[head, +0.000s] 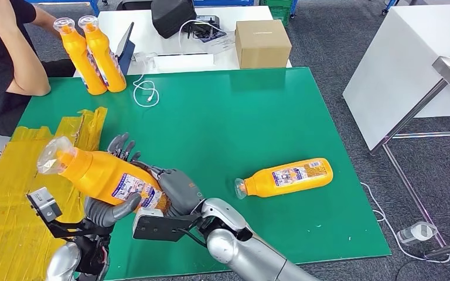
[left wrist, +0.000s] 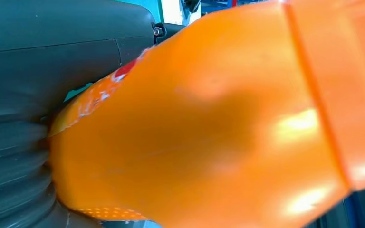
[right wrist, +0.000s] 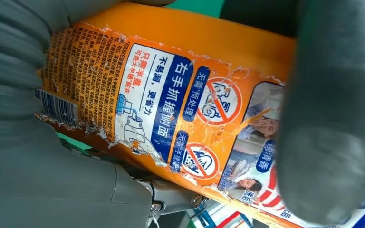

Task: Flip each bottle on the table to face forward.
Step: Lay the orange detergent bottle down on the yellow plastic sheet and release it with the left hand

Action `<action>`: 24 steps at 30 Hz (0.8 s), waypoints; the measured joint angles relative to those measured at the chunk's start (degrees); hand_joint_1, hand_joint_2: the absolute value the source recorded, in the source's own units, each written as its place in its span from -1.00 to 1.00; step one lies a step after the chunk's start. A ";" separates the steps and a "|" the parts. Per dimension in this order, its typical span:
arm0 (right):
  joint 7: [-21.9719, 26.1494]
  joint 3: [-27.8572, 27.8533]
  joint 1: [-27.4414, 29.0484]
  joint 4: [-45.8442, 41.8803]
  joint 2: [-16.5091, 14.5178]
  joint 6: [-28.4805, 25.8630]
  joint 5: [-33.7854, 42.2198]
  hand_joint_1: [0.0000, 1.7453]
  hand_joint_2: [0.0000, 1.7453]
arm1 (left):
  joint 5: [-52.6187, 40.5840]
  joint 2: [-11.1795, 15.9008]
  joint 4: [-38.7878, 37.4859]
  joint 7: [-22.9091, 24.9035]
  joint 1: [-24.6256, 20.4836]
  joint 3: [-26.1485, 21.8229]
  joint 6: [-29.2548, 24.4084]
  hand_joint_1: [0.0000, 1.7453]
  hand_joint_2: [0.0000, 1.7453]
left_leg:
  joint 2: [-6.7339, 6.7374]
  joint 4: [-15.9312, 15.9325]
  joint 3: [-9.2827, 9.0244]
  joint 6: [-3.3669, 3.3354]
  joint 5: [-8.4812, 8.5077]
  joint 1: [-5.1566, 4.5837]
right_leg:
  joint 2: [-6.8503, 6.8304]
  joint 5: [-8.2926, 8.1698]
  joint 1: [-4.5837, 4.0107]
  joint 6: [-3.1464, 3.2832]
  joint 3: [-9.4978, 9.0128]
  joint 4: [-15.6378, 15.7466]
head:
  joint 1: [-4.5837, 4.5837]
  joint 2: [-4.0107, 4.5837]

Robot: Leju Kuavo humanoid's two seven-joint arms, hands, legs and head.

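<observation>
Head view: held bottle (head: 102, 175) lifted off the green table (head: 258, 117) at about 8 o'clock, lying tilted, clear cap toward 10 o'clock, base toward 4 o'clock. Left hand (head: 114, 202) open under and behind the body, thumb across the label edge. Right hand (head: 176, 190) clamped on the base end, so both on the same bottle. Second bottle (head: 285, 178) flat on the table at 4 o'clock, well apart, cap toward 9 o'clock, label up. 2 upright bottles (head: 94, 55) touching each other at 11 o'clock, beside a person's arm (head: 23, 64). Cardboard box (head: 262, 43) closed, on the white table at 12 o'clock; contents hidden.

Left wrist view: smooth glossy orange wall of the held bottle (left wrist: 218, 123) pressed against the grey palm cover (left wrist: 38, 71). Judged stiff plastic, slick where bare, likely to rotate in a loose hold.

Right wrist view: torn, peeling label (right wrist: 161, 114) between grey thumb (right wrist: 332, 109) and ribbed cover. Fill level not readable through the opaque wall; looks full-bodied, so probably moderately heavy toward the base. Best hold judged around the wide middle, over the label for friction, away from the narrow neck and cap.
</observation>
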State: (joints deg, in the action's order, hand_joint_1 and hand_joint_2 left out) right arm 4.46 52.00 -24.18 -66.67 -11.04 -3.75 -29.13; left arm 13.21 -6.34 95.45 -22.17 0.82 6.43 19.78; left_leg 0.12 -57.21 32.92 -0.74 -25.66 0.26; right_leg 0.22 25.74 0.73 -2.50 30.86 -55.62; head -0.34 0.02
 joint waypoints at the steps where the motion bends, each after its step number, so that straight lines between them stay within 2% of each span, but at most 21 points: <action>1: 0.00 -0.01 0.10 0.03 0.07 0.00 -0.17 1.00 1.00 | 0.00 0.01 0.00 0.01 0.04 -0.01 -0.02 -1.00 1.00 | 0.00 0.00 0.00 0.00 0.00 0.00 | 0.00 0.00 0.00 0.00 0.00 0.00 | 0.00 0.00; 6: -0.06 -0.21 1.65 -0.02 0.69 -0.73 -2.45 1.00 1.00 | -0.30 0.08 0.10 -0.05 0.94 -0.20 -0.12 -1.00 1.00 | 0.00 0.00 0.00 0.00 0.00 0.00 | 0.00 0.00 0.00 0.00 0.00 0.00 | 0.00 0.00; 12: -0.12 -0.86 5.68 -1.46 2.87 -1.81 -4.89 1.00 1.00 | -0.66 0.13 1.21 -0.55 2.90 -0.81 -0.06 -1.00 1.00 | -0.01 0.00 0.05 0.00 -0.01 -0.01 | 0.00 0.01 0.02 0.00 0.04 0.02 | 0.01 0.00; 16: -0.25 -1.43 7.30 -1.69 4.00 -1.69 -5.84 1.00 1.00 | -1.40 0.13 1.74 -0.86 2.82 -0.88 -0.04 1.00 1.00 | 0.00 0.00 0.05 0.00 -0.01 -0.01 | 0.00 0.00 0.02 0.00 0.02 0.02 | 0.01 0.00; 24: -0.13 -2.21 7.50 -1.70 4.10 -1.18 -6.55 1.00 1.00 | -1.93 -0.20 2.58 -3.31 2.94 -0.14 0.58 1.00 1.00 | 0.00 0.00 0.03 0.00 0.00 -0.01 | 0.00 0.00 0.01 0.00 0.01 0.01 | 0.00 0.00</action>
State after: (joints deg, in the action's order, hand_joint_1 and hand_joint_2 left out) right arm 4.33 49.78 -16.68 -68.37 -6.94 -4.93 -35.68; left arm 11.28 -6.54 98.03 -25.48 3.76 6.28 20.36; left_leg 0.12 -57.21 32.95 -0.74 -25.65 0.25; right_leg 0.22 25.74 0.73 -2.50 30.88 -55.61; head -0.34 0.02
